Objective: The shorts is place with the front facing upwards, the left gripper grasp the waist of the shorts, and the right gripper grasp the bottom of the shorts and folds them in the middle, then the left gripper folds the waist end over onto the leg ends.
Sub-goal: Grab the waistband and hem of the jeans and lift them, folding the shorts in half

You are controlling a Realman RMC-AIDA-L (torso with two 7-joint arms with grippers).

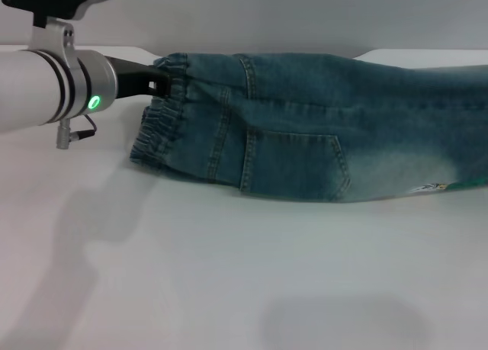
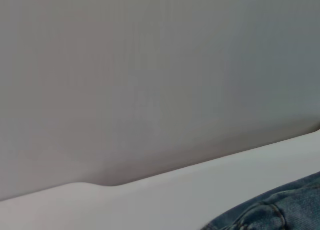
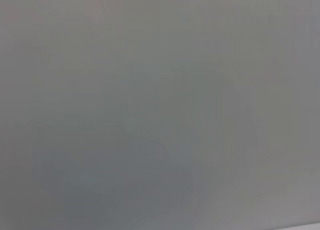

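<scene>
The left gripper [image 1: 156, 81] sits at the shorts' waistband [image 1: 156, 136], grip impossible to judge; shorts [image 1: 320, 129] already halved lengthwise, so next it carries the waist rightward.

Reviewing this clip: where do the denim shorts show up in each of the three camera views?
Head view: the shorts lie across the upper middle and right, the waist of the shorts at the left gripper.
Left wrist view: only a denim corner at the picture's lower right edge.
Right wrist view: not in it.
Shared landmark: the white table, also in the left wrist view.
</scene>
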